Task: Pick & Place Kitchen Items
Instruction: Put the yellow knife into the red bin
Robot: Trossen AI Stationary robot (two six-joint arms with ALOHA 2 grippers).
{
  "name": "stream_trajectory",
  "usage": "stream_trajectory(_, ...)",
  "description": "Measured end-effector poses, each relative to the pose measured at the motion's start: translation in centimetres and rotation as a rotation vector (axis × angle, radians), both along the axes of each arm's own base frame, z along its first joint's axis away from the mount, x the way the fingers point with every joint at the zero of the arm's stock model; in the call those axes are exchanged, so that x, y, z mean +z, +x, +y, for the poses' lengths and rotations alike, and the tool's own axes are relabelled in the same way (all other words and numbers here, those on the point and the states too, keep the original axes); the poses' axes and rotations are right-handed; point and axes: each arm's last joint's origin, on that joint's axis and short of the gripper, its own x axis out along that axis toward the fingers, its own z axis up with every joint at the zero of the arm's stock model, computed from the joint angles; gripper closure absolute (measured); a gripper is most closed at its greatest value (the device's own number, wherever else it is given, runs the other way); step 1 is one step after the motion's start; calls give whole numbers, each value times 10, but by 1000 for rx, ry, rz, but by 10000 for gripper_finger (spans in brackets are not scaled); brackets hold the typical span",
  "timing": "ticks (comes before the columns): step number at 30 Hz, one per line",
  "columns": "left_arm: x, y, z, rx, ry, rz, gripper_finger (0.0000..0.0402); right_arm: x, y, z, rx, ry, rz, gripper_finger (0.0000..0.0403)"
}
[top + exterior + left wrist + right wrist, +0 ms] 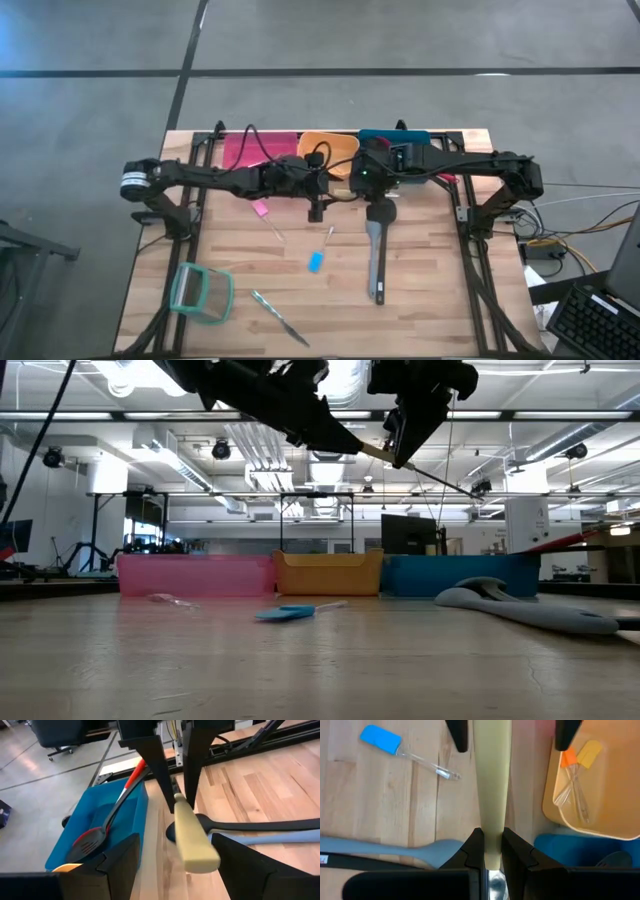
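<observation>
A wooden table carries three bins at its 12 o'clock edge: a pink bin, an orange bin and a blue bin. A clear container with a teal rim lies toward 8 o'clock.

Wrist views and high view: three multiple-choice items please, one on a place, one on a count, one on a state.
1. The red-handled black spoon lies in: A orange bin; B blue bin; C pink bin.
2. Bins along the table's far edge: A two; B four; C three.
3. The right hand is: A shut on the cream-handled tool; B open; C shut on nothing.
Key: B, blue walls surround it; C, pink, orange, blue; A, its fingers pinch the tool.
</observation>
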Motion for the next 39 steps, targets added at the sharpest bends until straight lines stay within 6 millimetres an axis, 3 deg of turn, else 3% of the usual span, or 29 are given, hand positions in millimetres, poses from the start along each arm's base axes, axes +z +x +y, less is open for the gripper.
stream_trajectory(12, 0, 3, -8, -25, 1, -6, 171, 1, 1, -7, -15, -5, -20, 372)
stream_trajectory(25, 0, 3, -7, -5, 2, -13, 316, 1, 2, -7, -11, -4, -29, 372)
stream_trajectory(39, 3, -1, -6, 45, 20, 4, 318, 2, 3, -7, -19, -12, -49, 358)
